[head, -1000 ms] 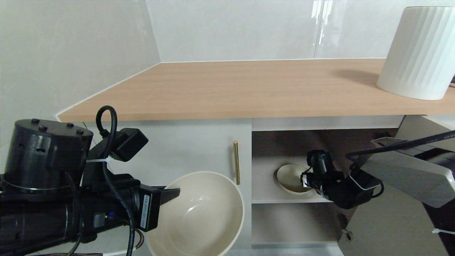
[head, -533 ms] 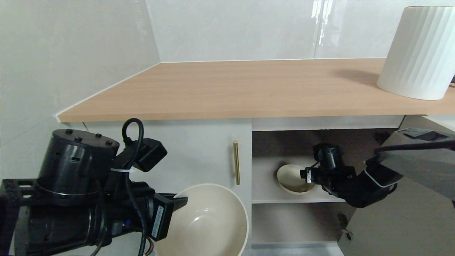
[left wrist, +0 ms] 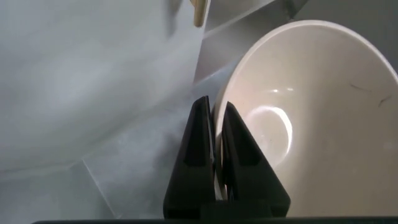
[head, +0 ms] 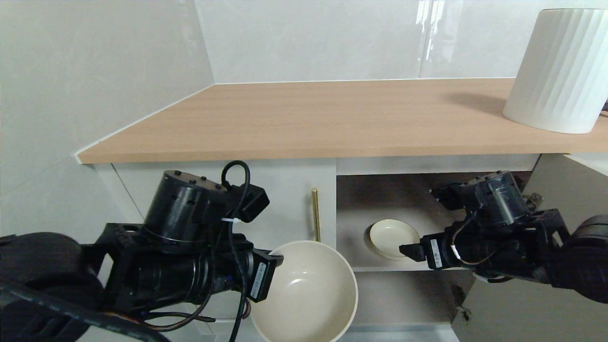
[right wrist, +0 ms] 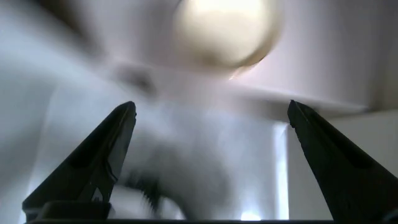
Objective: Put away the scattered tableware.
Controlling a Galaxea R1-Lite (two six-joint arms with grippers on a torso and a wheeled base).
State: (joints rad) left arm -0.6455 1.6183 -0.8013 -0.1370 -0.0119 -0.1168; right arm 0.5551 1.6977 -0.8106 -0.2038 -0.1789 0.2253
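Observation:
A large cream bowl (head: 306, 292) hangs in front of the closed cabinet door, below the countertop. My left gripper (head: 274, 262) is shut on its rim, and the left wrist view shows the fingers (left wrist: 200, 134) pinching the edge of the bowl (left wrist: 317, 124). A small cream dish (head: 390, 236) lies on the upper shelf of the open cabinet. My right gripper (head: 407, 249) is just right of the dish at the shelf's front edge. Its fingers (right wrist: 112, 155) stand wide open with nothing between them, and the dish (right wrist: 227, 31) lies ahead of them.
A tall white ribbed container (head: 563, 71) stands at the right of the wooden countertop (head: 308, 118). The closed door carries a brass handle (head: 315, 213). A lower shelf (head: 399, 297) lies under the dish. The opened cabinet door (head: 517, 308) stands at the right.
My left arm has carried the bowl to the right, toward the open cabinet. My right arm has turned and now points at the dish from the right. The dish has stayed in place.

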